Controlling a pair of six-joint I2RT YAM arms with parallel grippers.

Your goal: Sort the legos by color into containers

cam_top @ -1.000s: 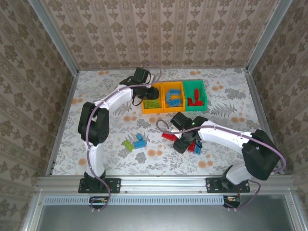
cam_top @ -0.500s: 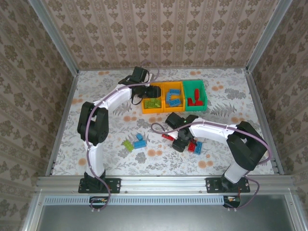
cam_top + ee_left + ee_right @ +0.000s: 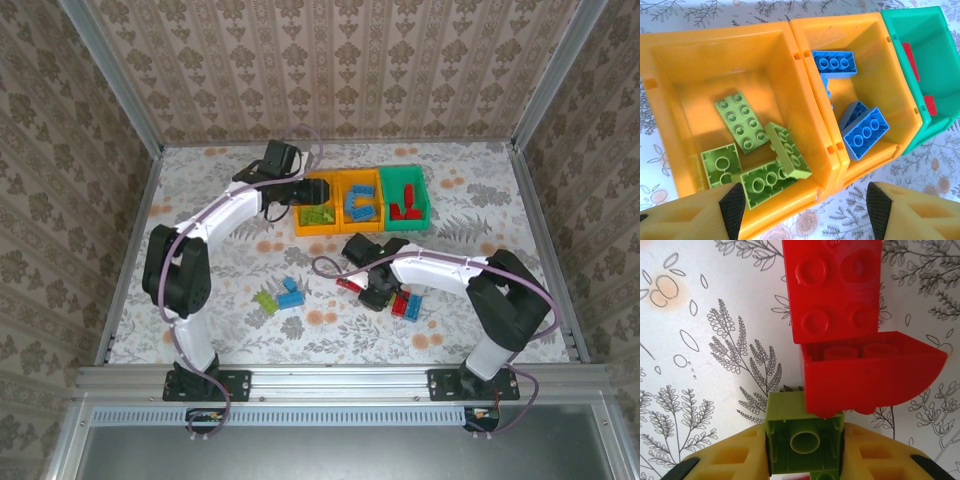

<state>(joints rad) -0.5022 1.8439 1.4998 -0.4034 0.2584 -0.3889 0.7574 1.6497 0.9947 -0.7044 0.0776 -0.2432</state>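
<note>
The right gripper (image 3: 805,455) grips a lime lego (image 3: 790,412) on the table (image 3: 715,365), well apart from the left orange bin (image 3: 715,65), on its near side; lift it straight, clear of the touching red lego (image 3: 870,370). The left gripper (image 3: 805,210) gapes empty above that bin.

Orange bin (image 3: 700,65): lime legos (image 3: 742,120). Second orange bin (image 3: 875,85): blue legos (image 3: 865,132). Green bin (image 3: 940,55): red bits (image 3: 909,60), probably legos. Tabletop (image 3: 700,390) white, grey leaf print. Yellow right gripper (image 3: 805,450), lime lego (image 3: 805,435).
</note>
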